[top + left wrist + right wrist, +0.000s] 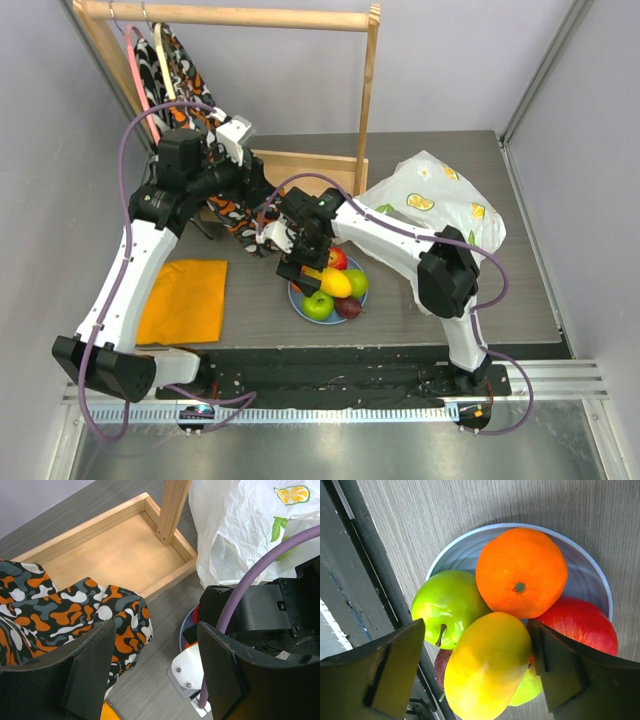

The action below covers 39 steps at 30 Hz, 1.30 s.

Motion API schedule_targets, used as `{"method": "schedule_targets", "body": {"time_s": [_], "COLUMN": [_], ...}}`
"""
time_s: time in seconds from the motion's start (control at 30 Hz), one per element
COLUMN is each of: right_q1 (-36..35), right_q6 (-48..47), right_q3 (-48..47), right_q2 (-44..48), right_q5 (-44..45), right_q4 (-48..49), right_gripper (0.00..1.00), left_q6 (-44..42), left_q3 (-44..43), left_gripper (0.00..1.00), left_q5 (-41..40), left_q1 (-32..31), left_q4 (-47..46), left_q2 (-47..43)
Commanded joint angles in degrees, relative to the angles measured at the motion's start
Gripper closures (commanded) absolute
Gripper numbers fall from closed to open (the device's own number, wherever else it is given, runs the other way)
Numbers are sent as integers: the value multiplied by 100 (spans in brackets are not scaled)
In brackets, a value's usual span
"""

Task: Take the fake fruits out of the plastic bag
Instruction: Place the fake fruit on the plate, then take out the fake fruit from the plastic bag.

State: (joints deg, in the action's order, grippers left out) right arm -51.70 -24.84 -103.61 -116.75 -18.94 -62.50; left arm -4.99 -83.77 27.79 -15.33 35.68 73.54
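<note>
The light-blue plate [445,555] holds the fake fruits: an orange [521,572], a green apple [447,607], a red apple [580,625], a yellow mango [487,670] on top, a dark plum [441,666] and a green fruit [530,692] underneath. My right gripper [476,630] is open just above the pile, its fingers either side of the mango. In the top view it [305,265] hangs over the plate's [296,297] left part. The white plastic bag [440,205] lies crumpled behind the plate at the right. My left gripper [156,627] is open and empty, above the table by the camouflage cloth.
A wooden rack with a tray base [300,165] and an upright post [368,90] stands at the back. An orange-black camouflage cloth [235,215] hangs from it to the table. A folded orange cloth [185,300] lies at the front left. The right arm's purple cable [240,595] crosses close to my left gripper.
</note>
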Motion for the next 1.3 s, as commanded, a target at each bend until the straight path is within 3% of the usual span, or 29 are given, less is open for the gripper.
{"method": "schedule_targets", "body": {"time_s": [0.0,0.17,0.3,0.4,0.43,0.53,0.63,0.77,0.9,1.03,1.17,1.27], "right_q1": [-42,-33,46,327,397,538,1186,2731,3402,3763,3905,3913], "right_q6": [6,-29,-328,-765,-942,-1339,-1522,-1849,-1946,-1998,-2243,-2315], "right_q3": [-535,-888,-442,199,401,1577,2669,3267,3391,3523,3787,3875], "right_q2": [240,881,1706,2497,2699,3534,4063,3783,3134,2546,1947,1419], "right_q5": [5,-215,118,241,381,855,1594,2042,2385,2781,2966,3106], "right_q4": [-43,-306,-517,-903,-1305,-1757,-1608,-1125,-222,536,1458,1906], "right_gripper": [4,0,2,17,28,43,46,48,48,42,27,27], "left_q6": [42,42,34,51,42,95,183,236,262,271,271,262], "left_q3": [-69,-254,-377,-430,-447,-553,-693,-808,-843,-791,-720,-694], "left_gripper": [29,29,29,29,29,29,29,29,29,29,29,29], "left_q5": [279,288,306,341,367,473,613,657,640,596,543,517], "left_q1": [-49,-58,-57,-49,-49,-49,-66,-101,-128,-128,-128,-119], "left_q4": [-52,-44,-17,-17,-17,-52,-96,-114,-114,-88,-70,-44], "left_q2": [-200,-112,-68,-24,-6,99,230,354,381,354,284,266]}}
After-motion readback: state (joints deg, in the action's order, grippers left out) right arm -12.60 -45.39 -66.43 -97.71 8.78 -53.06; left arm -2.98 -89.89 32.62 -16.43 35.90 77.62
